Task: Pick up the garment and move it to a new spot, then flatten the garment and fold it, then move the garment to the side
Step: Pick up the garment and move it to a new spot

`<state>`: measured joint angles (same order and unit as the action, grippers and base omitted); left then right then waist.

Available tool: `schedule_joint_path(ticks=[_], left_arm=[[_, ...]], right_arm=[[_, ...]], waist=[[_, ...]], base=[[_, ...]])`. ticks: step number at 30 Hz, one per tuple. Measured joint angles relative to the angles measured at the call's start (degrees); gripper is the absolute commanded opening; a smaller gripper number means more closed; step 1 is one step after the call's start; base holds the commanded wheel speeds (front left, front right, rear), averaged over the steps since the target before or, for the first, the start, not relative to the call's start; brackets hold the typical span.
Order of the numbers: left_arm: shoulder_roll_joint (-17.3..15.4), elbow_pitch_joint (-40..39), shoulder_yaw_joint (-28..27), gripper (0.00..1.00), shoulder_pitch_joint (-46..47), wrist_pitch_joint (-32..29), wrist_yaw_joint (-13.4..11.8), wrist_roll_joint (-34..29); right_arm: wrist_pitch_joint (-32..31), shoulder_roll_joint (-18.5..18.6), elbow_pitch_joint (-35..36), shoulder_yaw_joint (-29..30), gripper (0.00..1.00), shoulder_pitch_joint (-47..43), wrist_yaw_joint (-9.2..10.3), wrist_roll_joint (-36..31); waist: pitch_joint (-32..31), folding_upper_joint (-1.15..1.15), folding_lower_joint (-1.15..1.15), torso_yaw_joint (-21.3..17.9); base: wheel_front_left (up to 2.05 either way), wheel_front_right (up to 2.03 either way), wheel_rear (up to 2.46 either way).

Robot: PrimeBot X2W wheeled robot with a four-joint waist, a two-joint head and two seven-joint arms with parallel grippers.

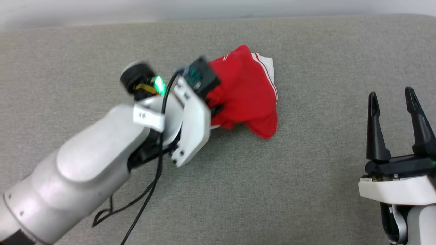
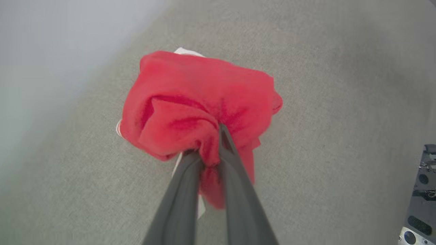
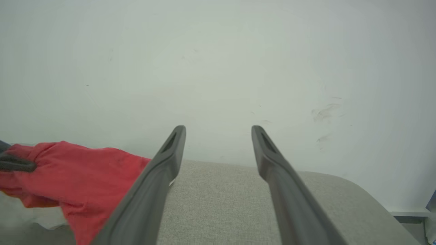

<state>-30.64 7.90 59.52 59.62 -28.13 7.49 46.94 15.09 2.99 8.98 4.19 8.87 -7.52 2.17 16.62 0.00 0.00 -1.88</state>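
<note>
Grey upholstered surface [image 1: 238, 190] is viewed from above by the head camera, red garment [image 2: 201, 95] is seen close-up along the left gripper [image 2: 207, 141] by its wrist camera, pale wall [image 3: 218, 68] is faced low and level by the right wrist camera, garment being shared by all three.

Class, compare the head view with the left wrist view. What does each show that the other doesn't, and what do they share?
Head view: the left arm's pale forearm with its green light and black cable, plus the whole right gripper, jaws open, at lower right. Left wrist view: the grip itself, the left gripper shut on a bunched fold of red cloth. Both: the crumpled red garment and the grey fabric surface beneath it.
</note>
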Motion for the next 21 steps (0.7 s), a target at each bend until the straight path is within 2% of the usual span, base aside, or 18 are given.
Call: schedule_joint_path(ticks=[4,9,15,21], left_arm=[[-2.86,-0.34,1.64,0.0,-6.93,2.64,-1.11,-0.07],[-4.72,-2.44,3.81,0.0,-16.91,5.23,-3.93,1.56],[-5.27,-3.87,6.3,0.0,-26.02,6.92,-6.99,3.69],[-4.53,-2.76,7.28,0.0,-30.34,8.94,-8.62,4.66]], right_arm=[[0.0,-0.02,-0.29,0.0,1.0,-1.07,0.0,0.02],[0.0,-0.02,-0.82,0.09,1.0,-2.32,0.0,-0.47],[-0.01,-0.03,-1.37,-0.51,1.0,-3.09,0.0,-0.85],[0.0,-0.03,-2.26,-0.86,1.0,-4.6,0.0,-1.25]], waist=[[-1.44,0.0,0.0,0.92],[-3.03,0.0,0.0,2.67],[-4.5,0.0,0.0,4.13],[-5.89,0.0,0.0,4.44]], base=[[0.0,0.0,0.0],[0.0,0.0,0.0],[0.0,0.0,0.0],[0.0,0.0,0.0]])
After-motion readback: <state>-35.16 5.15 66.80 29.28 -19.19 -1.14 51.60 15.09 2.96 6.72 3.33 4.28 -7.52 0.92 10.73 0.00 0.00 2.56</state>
